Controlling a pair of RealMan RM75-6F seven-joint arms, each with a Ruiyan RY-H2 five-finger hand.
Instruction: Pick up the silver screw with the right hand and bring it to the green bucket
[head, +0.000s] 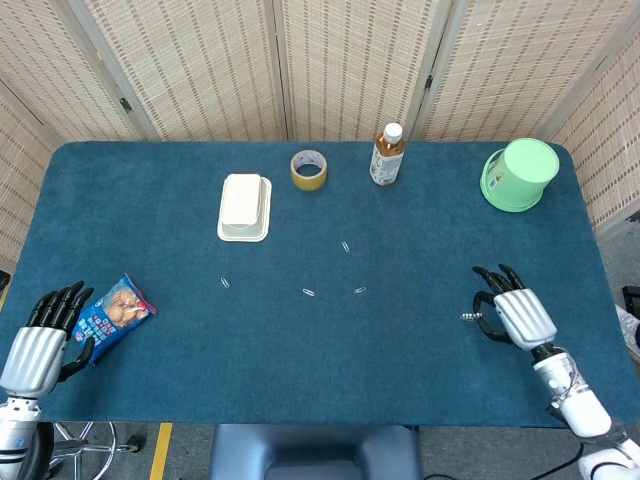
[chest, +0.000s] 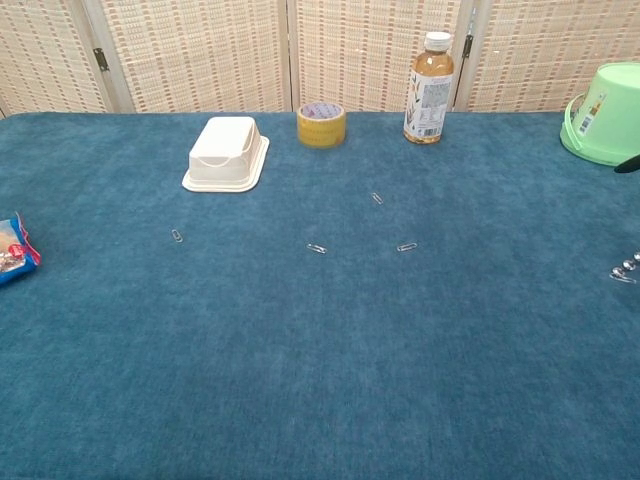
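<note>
Pinching the silver screw (head: 468, 317), seemingly by its end (tiny here), right hand (head: 516, 316) sits well short of the green bucket (head: 519, 174).

The head view looks steeply down from above the near edge, taking in the whole surface (head: 320, 380) out to the screens behind its far edge. The chest view sits low and close at the near edge, looking down at a slant toward the far edge. Both share the box (head: 245, 207), tape (head: 308, 169), bottle (head: 387, 154) and bucket (head: 518, 174) along the far edge.
</note>
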